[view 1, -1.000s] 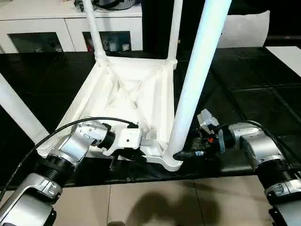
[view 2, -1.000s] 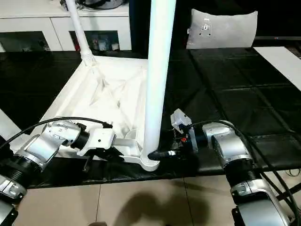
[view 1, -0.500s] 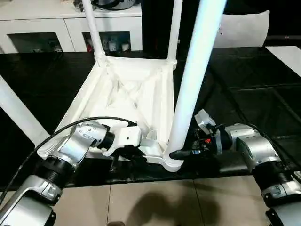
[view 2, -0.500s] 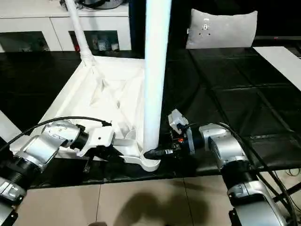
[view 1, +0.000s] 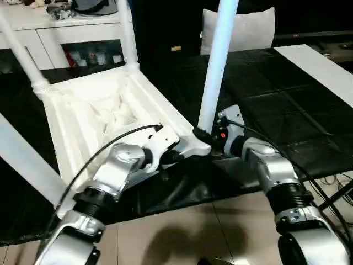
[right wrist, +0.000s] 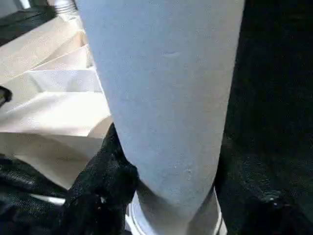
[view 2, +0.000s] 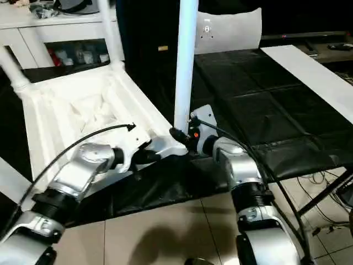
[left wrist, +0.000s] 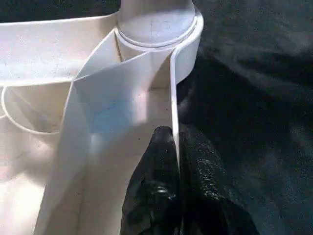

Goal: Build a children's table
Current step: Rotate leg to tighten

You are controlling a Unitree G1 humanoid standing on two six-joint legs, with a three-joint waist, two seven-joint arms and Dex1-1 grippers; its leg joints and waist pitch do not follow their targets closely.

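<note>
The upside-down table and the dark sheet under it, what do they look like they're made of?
Table: likely moulded plastic, all white with a smooth, faintly glossy finish; thin ribs under the top and round corner sockets suggest moulding. Dark sheet: probably a soft black plastic or coated fabric, since it creases and shines.

The children's table [view 1: 99, 113] lies upside down on a black-covered counter [view 1: 287, 105], its ribbed white underside facing up. Four round white legs rise from its rounded corner sockets. The nearest leg [view 1: 216, 61] stands upright in the near corner socket [view 1: 198, 148], just at the counter's front edge. Two more legs [view 1: 128, 33] [view 1: 19, 52] stand in the far corners, and the fourth [view 1: 25, 165] slants across the lower left of the head view. The table top sits turned at an angle to the counter's edge.
</note>
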